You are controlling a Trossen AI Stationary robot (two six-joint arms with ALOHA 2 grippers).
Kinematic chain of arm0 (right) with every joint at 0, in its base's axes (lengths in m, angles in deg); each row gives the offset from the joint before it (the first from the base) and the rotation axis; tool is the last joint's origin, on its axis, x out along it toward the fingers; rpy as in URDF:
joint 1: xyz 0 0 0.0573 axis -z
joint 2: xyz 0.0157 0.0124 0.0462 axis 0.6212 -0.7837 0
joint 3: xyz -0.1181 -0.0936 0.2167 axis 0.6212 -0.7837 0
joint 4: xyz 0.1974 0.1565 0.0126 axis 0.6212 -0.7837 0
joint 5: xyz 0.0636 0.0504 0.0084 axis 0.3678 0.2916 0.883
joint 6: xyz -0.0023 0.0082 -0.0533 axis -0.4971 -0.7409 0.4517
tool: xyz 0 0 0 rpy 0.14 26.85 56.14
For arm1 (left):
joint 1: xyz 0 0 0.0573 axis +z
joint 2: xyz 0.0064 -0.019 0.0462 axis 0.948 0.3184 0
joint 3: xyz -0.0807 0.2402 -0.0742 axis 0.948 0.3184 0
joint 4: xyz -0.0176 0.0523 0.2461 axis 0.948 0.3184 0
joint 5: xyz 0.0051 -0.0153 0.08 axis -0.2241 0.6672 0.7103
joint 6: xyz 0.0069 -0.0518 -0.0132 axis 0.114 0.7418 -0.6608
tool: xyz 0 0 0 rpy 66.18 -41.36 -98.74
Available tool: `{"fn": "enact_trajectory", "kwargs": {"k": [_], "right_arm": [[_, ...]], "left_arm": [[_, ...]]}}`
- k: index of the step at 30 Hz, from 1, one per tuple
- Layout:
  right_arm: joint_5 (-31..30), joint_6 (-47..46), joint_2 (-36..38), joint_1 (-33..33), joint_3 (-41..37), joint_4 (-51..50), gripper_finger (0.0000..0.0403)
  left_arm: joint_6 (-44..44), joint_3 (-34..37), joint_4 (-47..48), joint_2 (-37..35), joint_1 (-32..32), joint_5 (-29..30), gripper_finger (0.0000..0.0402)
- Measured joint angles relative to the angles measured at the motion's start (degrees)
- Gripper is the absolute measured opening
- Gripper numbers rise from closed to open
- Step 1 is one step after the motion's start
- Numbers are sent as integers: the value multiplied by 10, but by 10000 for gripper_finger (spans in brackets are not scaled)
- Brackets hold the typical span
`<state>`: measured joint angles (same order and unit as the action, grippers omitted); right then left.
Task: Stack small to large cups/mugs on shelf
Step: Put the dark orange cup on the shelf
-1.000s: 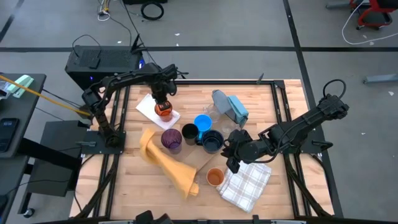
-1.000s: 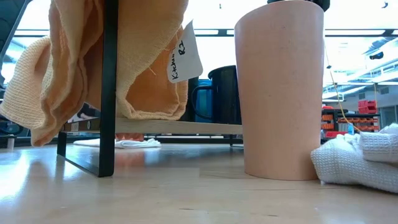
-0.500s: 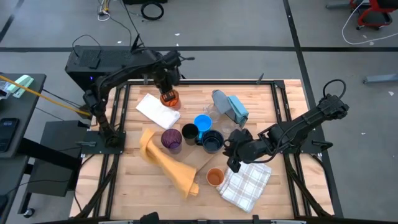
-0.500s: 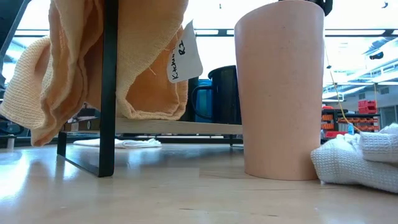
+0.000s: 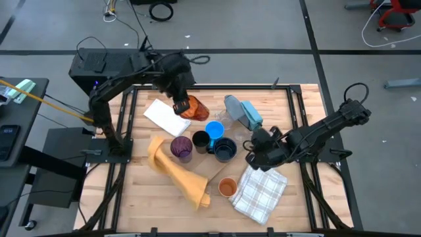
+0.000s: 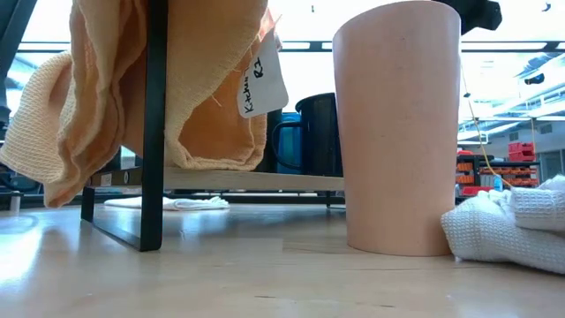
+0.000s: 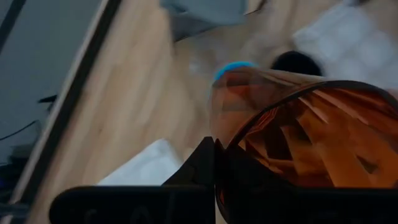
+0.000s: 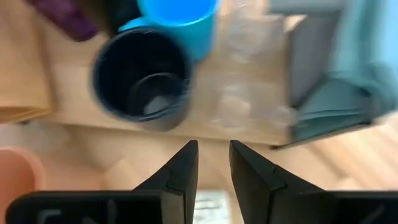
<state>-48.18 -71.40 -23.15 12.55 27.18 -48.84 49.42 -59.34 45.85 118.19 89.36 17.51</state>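
Observation:
My left gripper (image 5: 182,105) is shut on a red-tinted cup (image 5: 193,108), held tipped above the table's far side, between the white cloth (image 5: 167,116) and the bright blue mug (image 5: 214,130). The blue mug, a black cup (image 5: 200,140), a dark navy mug (image 5: 225,150) and a purple cup (image 5: 181,147) stand close together mid-table. A clear cup (image 5: 223,118) stands behind the blue mug. An orange cup (image 5: 227,187) stands on its base near the front. My right gripper (image 5: 253,158) is narrowly open and empty, right of the navy mug (image 8: 142,78). My left gripper holds the red-tinted cup by its wall at the rim (image 7: 219,149). One finger (image 7: 202,165) lies on the outside; the other seems to be inside, dark through the wall. The cup is lifted clear and tipped, its base pointing toward the table's right.
A tan cloth (image 5: 176,170) hangs over a low shelf frame (image 6: 154,132), whose board (image 6: 229,179) bears the mugs. A blue-grey folded cloth (image 5: 244,112) lies at the far side. A checked cloth (image 5: 260,189) lies near the orange cup (image 6: 402,132).
My left gripper has lifted the red-tinted cup off the white cloth, carried it toward the far edge and then to the right, and tipped it over onto its side. My right gripper has drawn back a little toward the table's right edge.

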Motion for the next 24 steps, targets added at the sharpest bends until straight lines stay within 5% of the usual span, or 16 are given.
{"fn": "enact_trajectory", "kwargs": {"k": [12, 24], "right_arm": [[-53, 75, 123, 47, 0, -25, 98], [-53, 135, 185, 77, 0, -35, 98]], "left_arm": [[160, -4, -11, 22, -183, 48, 12], [216, -3, -32, 105, -262, 38, 12]]}}
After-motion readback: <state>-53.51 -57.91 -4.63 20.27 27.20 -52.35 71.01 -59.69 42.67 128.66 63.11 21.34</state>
